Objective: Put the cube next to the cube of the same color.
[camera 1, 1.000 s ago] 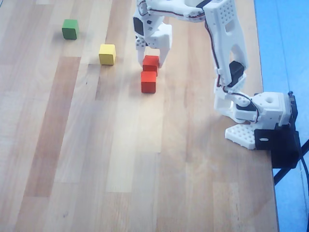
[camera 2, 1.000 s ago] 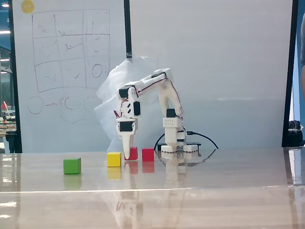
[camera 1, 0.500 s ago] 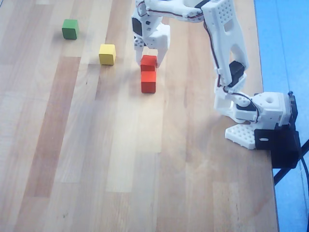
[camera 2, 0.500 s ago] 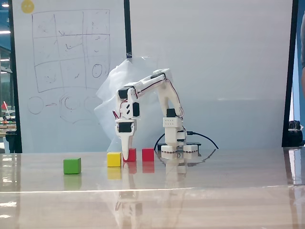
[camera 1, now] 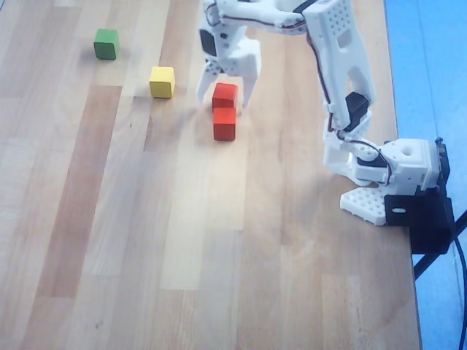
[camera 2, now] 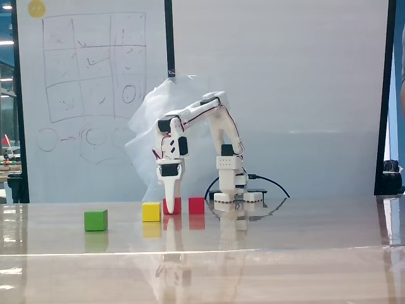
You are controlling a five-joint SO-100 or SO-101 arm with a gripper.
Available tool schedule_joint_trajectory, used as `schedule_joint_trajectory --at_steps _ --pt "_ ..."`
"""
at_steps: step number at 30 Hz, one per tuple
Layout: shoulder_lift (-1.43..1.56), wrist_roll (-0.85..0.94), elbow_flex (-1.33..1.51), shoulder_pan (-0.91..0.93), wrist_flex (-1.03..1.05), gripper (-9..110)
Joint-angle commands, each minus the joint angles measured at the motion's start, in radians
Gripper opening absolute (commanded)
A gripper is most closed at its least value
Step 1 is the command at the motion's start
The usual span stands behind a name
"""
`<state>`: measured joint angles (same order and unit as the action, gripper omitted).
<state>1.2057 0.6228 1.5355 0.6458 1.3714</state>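
Legible text, labels, brands, numbers: none found in either view.

Whiteboard (camera 2: pixel 88 95), fixed view: hand-drawn marker grid of cells holding small strokes and one circle, with a row of circles below joined by short lines. Marks only; no letters or digits can be made out.

Cubes, arm, counter: no readable markings.

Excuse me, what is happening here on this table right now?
A white robot arm holds its open gripper around one red cube, which sits right beside a second red cube. The fingers do not appear to be closed on it. A yellow cube and a green cube stand apart on the wooden table.
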Motion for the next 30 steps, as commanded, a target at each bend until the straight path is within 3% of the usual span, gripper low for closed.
schedule_joint_trajectory --at_steps 1,11,20,26,30 --pt "0.215 -0.005 -0.08 -0.014 0.08 33" --pt "0.506 -0.04 -0.069 -0.152 0.253 31" --pt "0.721 -0.284 -0.069 -0.468 0.284 -2" --pt "0.908 -0.468 -0.031 -0.632 0.27 0" --pt "1.077 -0.514 0.199 -0.678 0.161 0"
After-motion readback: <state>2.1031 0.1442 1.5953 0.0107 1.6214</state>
